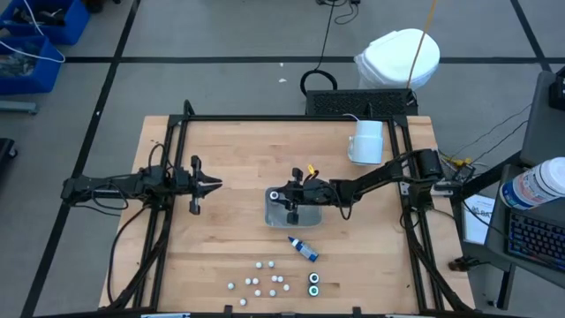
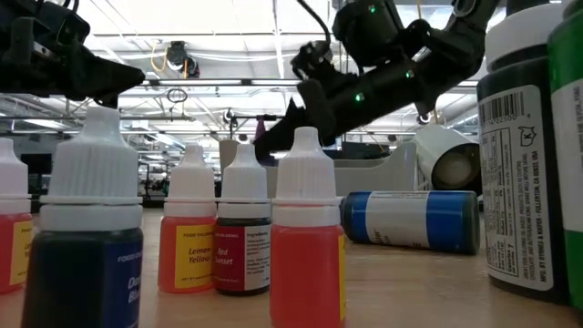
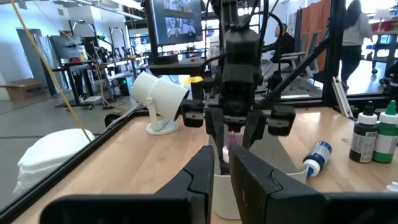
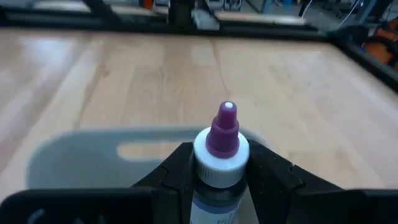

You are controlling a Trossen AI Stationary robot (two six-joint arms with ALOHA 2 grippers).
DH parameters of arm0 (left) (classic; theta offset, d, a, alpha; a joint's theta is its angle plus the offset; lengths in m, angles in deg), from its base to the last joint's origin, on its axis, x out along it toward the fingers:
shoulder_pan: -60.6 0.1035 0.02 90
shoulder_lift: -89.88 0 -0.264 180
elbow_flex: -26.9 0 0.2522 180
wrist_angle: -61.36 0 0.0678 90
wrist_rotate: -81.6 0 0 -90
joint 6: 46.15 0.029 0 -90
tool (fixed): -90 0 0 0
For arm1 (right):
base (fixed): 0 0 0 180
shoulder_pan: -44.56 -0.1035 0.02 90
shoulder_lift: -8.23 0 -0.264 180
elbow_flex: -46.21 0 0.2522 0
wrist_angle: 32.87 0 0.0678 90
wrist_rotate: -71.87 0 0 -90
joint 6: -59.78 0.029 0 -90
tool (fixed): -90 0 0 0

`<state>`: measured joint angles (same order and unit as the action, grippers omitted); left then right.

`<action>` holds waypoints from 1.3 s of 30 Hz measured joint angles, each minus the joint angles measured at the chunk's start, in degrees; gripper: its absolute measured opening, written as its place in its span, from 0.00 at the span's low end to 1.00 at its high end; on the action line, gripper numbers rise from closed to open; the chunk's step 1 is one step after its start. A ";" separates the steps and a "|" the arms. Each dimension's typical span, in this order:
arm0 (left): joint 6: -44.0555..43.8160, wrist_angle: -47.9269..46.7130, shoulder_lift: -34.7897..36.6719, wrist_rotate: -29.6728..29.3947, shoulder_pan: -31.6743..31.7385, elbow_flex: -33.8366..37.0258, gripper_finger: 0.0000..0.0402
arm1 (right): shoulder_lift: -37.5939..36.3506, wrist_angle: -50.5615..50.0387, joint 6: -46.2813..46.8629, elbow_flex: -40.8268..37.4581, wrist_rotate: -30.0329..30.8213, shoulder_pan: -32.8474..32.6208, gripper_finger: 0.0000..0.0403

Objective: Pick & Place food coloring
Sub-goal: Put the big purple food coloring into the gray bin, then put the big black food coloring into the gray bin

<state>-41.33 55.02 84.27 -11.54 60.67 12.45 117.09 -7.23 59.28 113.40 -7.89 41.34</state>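
Right wrist view, first note?
— Purple-tipped dropper bottle (image 4: 219, 163) pinched upright by right gripper (image 4: 214, 177), over clear tray (image 1: 281, 208) mid-table.

Others?
— Small bottles (image 1: 263, 282) clustered near front edge; blue one (image 1: 304, 249) lying flat. Left gripper (image 1: 210, 185) idle, fingers nearly together, holding nothing.

From the low camera I can read two labels: "Lemon Yellow" on an orange-bodied dropper bottle (image 2: 188, 253) at lower left of centre, and "Red Sunset" on the dark bottle (image 2: 242, 257) just right of it. Other print is too small for me.
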 joint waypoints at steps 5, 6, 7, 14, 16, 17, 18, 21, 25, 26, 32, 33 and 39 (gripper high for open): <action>0.02 0.00 0.01 0.00 0.01 0.00 0.14 | 1.56 2.13 0.67 0.10 -0.04 0.27 0.27; 0.02 0.00 0.01 0.00 0.01 0.00 0.14 | 1.85 2.75 0.67 0.13 -0.04 0.26 0.27; 0.20 0.00 -0.01 0.00 0.00 0.00 0.14 | 1.93 2.89 0.67 0.14 -0.04 0.26 0.27; 0.90 -0.35 -0.01 0.00 0.01 0.02 0.14 | 2.60 2.69 0.52 0.66 -1.22 0.29 0.27; 0.90 -0.35 -0.01 0.00 -0.01 0.04 0.14 | 2.60 2.89 0.83 0.63 -1.25 0.29 0.32; 0.91 -0.36 0.00 0.00 -0.01 0.04 0.14 | 2.50 2.96 1.53 0.61 -1.28 0.29 0.35; 0.90 -0.39 0.01 0.01 -0.01 0.04 0.14 | 2.45 3.12 2.12 0.50 -1.31 0.28 0.38; 0.89 -0.42 0.01 0.00 -0.01 0.04 0.14 | 2.45 3.24 2.75 0.50 -1.35 0.26 0.46; -0.23 -0.91 -0.01 0.02 0.00 0.04 0.14 | 2.45 3.64 2.68 0.50 -1.42 0.26 0.52; -0.55 -1.06 -0.02 0.01 -0.01 0.04 0.14 | 2.45 3.75 2.66 0.50 -1.40 0.26 0.53; -0.81 -1.31 -0.02 0.02 0.01 0.04 0.14 | 0.07 3.59 0.42 0.44 -1.37 -0.04 0.56; -0.81 -1.31 0.00 0.02 0.01 0.04 0.14 | -0.63 3.50 0.38 0.44 -1.29 -0.21 0.56; -0.81 -1.33 -0.01 0.02 0.01 0.04 0.14 | -8.30 -0.94 -1.99 0.44 -1.23 -1.78 0.57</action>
<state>-42.14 53.69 84.26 -11.52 60.68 12.49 108.78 -8.17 57.29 113.84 -9.12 39.56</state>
